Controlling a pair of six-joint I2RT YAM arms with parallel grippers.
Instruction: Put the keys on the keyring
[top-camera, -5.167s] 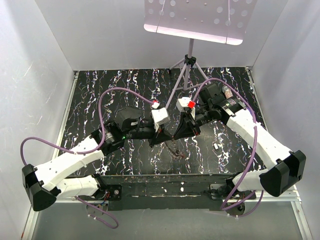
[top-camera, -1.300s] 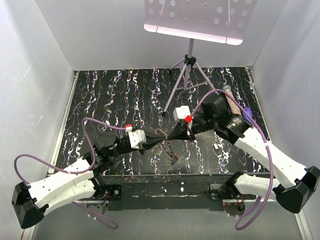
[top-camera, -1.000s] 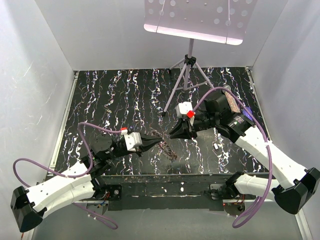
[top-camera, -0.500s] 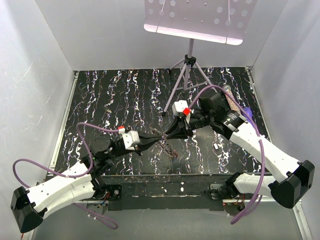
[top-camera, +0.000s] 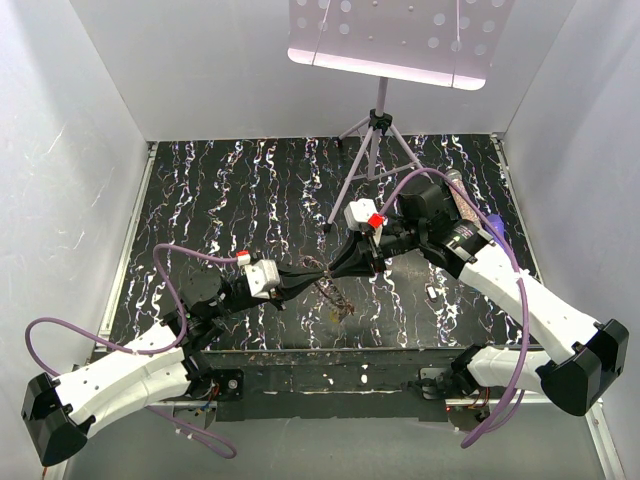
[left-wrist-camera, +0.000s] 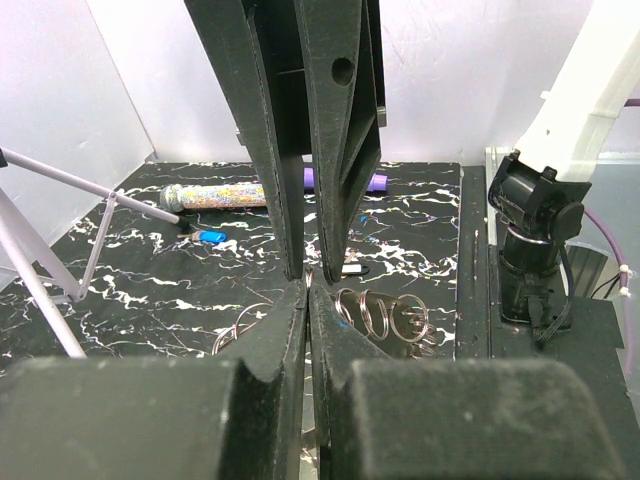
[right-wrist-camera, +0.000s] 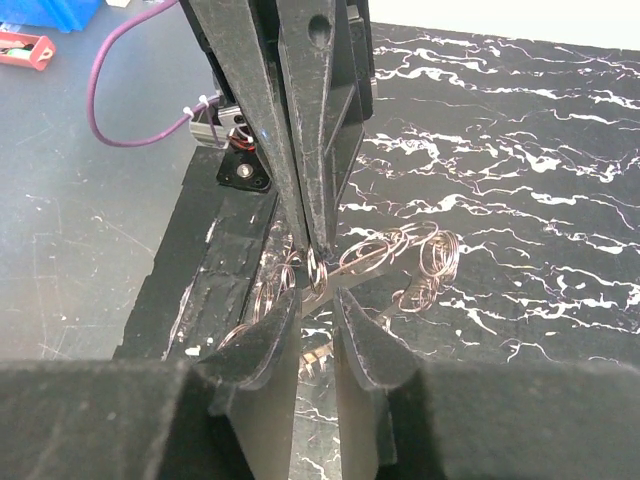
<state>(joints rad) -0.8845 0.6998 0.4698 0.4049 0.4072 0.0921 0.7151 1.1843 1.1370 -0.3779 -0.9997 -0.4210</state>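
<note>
The left gripper (top-camera: 314, 269) and right gripper (top-camera: 337, 266) meet tip to tip above the middle of the counter (top-camera: 220, 200). The keyring (right-wrist-camera: 400, 255) (a string of thin wire loops) hangs from that meeting point and trails toward the near edge. The left gripper is pinched tight on a loop. The right gripper's fingers stand narrowly apart around the same loop; whether they clamp it cannot be told. A blue-headed key (left-wrist-camera: 208, 236) lies well apart, beside a glitter tube (left-wrist-camera: 215, 195).
</note>
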